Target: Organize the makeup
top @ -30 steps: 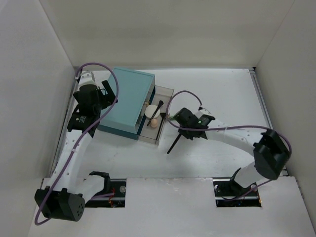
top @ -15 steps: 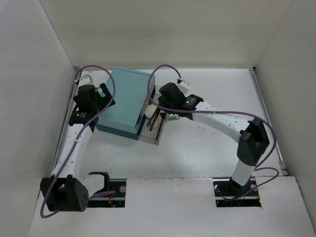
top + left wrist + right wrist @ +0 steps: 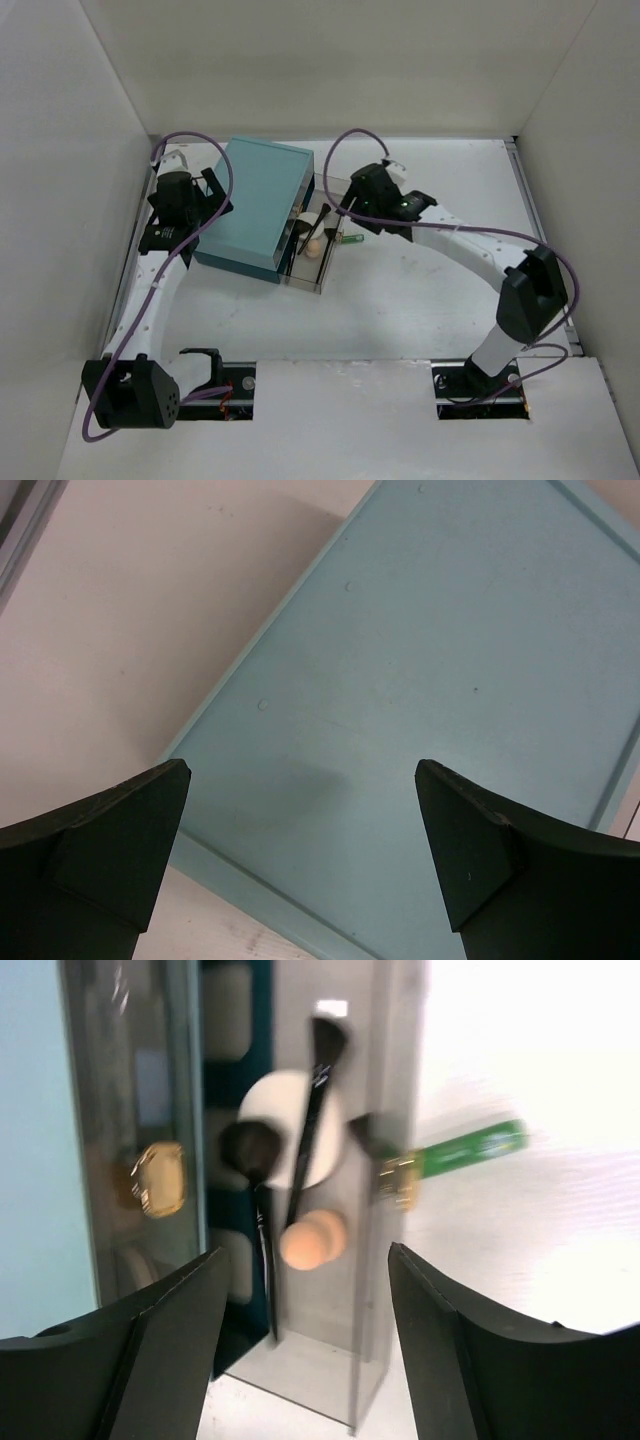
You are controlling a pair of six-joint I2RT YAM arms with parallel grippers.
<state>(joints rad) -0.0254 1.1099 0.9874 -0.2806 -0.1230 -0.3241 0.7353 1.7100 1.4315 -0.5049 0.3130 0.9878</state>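
A smoky clear drawer (image 3: pixel 334 186) (image 3: pixel 395 1080) stands pulled out of the teal box's right side. It holds a round white puff (image 3: pixel 290 1150), a peach sponge (image 3: pixel 314 1239) (image 3: pixel 313 249) and three black-handled brushes (image 3: pixel 316 1100) (image 3: pixel 258 1222). A green tube with a gold cap (image 3: pixel 462 1148) (image 3: pixel 352 240) lies on the table just outside the drawer's right wall. My right gripper (image 3: pixel 343 207) (image 3: pixel 305 1260) hangs open above the drawer with nothing between its fingers. My left gripper (image 3: pixel 208 195) (image 3: pixel 302 775) is open above the box lid, also holding nothing.
The large teal box (image 3: pixel 256 206) (image 3: pixel 450 660) sits at the back left of the white table (image 3: pixel 420 300). A gold-coloured item (image 3: pixel 158 1178) shows through the drawer's left wall. White walls enclose the table on three sides.
My right gripper carried a black brush from over the table to the drawer and opened; the brush now lies in the drawer. The left arm shifted slightly.
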